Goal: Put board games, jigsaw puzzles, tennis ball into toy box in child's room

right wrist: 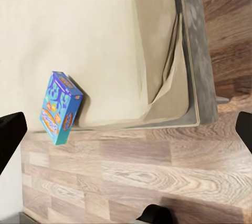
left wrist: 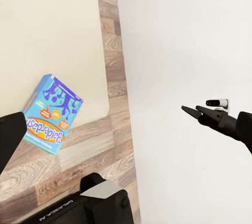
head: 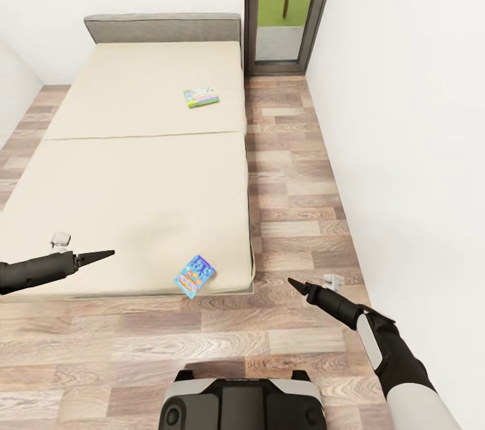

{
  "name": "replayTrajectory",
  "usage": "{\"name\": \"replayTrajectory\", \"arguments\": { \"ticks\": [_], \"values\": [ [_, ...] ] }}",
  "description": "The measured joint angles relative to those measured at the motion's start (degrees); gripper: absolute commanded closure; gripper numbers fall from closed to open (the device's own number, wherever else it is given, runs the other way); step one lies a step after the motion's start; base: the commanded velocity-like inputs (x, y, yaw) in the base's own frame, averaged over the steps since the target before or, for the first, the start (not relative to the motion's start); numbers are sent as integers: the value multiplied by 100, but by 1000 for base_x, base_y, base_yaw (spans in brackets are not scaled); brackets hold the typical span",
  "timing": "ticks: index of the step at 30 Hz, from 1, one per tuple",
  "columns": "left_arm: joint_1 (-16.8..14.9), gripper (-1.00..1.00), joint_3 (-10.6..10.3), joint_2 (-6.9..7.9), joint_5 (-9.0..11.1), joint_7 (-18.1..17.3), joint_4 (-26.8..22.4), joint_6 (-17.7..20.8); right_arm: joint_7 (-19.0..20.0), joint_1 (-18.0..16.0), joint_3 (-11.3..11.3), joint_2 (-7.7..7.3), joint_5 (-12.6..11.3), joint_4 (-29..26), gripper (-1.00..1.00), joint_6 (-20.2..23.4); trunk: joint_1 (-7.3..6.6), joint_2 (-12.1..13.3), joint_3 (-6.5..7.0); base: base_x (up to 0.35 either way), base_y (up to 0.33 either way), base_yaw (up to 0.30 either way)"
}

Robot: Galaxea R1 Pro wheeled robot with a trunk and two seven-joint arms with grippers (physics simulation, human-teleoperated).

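Two board games lie on the beige bed [head: 135,174]. A blue one [head: 195,276] [left wrist: 50,113] [right wrist: 60,108] sits at the bed's near edge, close to its right corner and partly over the edge. A green and white one [head: 201,97] lies flat farther back. My left gripper [head: 108,254] hovers over the bed's near left part, well left of the blue game; its fingers [left wrist: 9,134] show at the left wrist view's left and right edges. My right gripper [head: 294,282] [left wrist: 189,110] hangs over the floor, right of the bed corner. Its fingers [right wrist: 9,132] stand wide apart, empty.
A white wall [head: 404,147] runs along the right, leaving a strip of wood floor [head: 289,188] beside the bed. A glass door [head: 283,6] stands at the strip's far end, next to the grey headboard [head: 162,26]. My base [head: 242,403] is just before the bed.
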Motion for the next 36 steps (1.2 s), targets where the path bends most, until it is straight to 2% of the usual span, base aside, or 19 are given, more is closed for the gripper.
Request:
{"name": "replayTrajectory", "arguments": {
  "ticks": [16,25,36],
  "values": [
    [0,-100,3,-2,1,-2,0,4,-9,-2,0,1,8,0,-100,-1,0,0,150,1,0,0],
    [0,-100,2,-2,1,-7,0,7,-11,-1,0,1,9,0,-100,-1,-2,0,235,129,20,0],
    [0,-100,4,-2,1,-9,0,-1,-14,-1,8,1,14,4,-100,-1,0,0,339,22,3,0]
  ]
}}
